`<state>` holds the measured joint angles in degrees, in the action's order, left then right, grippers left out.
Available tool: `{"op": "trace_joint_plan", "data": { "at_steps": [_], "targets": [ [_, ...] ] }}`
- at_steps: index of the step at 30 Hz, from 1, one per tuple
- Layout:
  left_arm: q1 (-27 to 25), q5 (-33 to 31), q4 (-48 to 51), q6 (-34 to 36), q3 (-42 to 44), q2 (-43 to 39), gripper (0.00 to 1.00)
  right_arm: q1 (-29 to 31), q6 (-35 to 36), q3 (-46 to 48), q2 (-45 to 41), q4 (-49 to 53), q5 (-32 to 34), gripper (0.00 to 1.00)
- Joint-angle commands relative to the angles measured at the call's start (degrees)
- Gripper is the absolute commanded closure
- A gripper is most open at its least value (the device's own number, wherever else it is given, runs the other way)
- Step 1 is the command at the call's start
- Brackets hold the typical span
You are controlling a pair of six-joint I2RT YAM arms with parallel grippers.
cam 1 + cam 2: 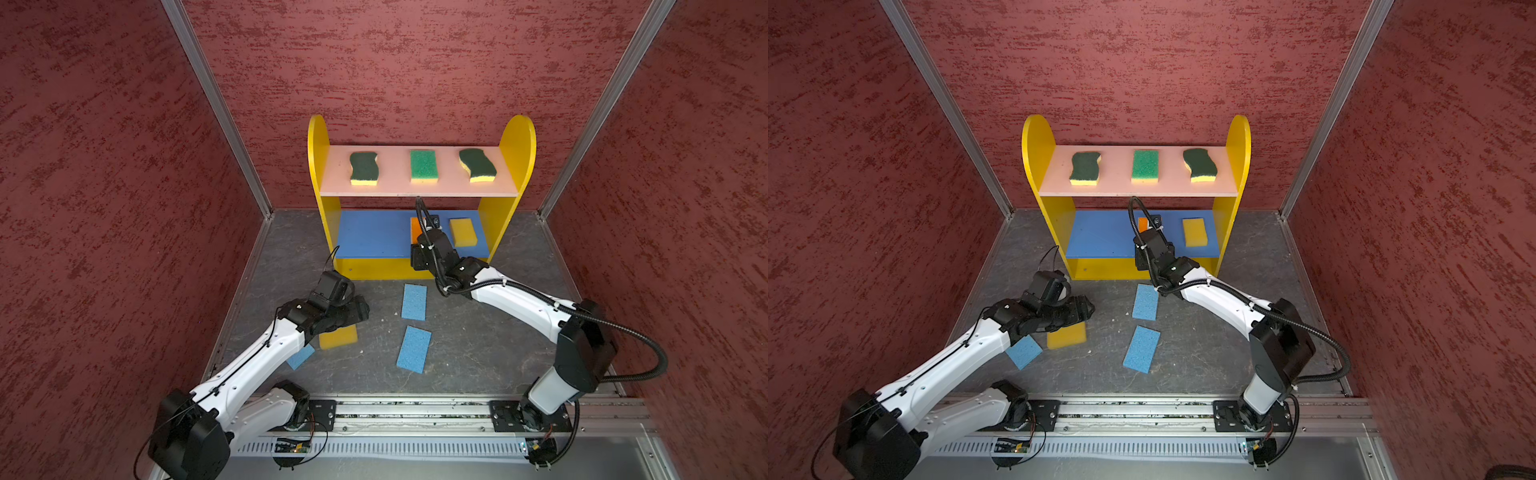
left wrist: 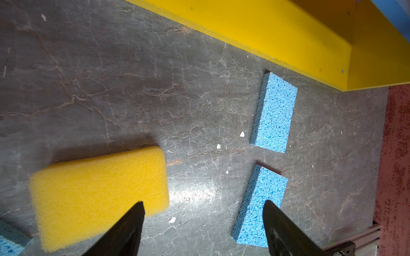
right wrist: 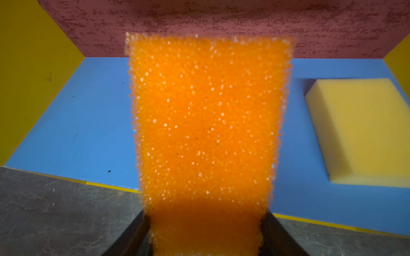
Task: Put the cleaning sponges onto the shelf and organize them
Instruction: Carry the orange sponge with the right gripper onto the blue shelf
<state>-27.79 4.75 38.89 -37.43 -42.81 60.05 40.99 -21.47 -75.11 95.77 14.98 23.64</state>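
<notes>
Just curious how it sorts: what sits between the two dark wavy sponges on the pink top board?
A bright green sponge, touching neither the left wavy sponge nor the right wavy sponge, on the pink board. Both top views show it.

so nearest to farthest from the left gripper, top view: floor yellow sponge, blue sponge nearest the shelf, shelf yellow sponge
1. floor yellow sponge, beside the left gripper
2. blue sponge nearest the shelf, right of the gripper
3. shelf yellow sponge, on the blue board
</notes>
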Motion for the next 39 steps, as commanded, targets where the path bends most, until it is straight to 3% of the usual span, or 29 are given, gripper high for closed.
{"op": "trace_joint_plan", "data": {
  "at_steps": [1,16,39],
  "targets": [
    [0.7,0.8,-1.0,1.6,-0.5,0.2,0.16,-0.6,1.8,-2.1,1.1,-2.4,1.4,0.36],
    [1.4,1.2,-0.4,1.7,-1.2,0.5,0.16,-1.9,5.5,-1.3,4.4,-7.0,2.4,0.36],
    [1.5,1.7,-1.4,1.7,-1.2,2.0,0.16,-2.7,5.0,-5.2,9.0,-7.8,3.0,0.36]
  ]
}}
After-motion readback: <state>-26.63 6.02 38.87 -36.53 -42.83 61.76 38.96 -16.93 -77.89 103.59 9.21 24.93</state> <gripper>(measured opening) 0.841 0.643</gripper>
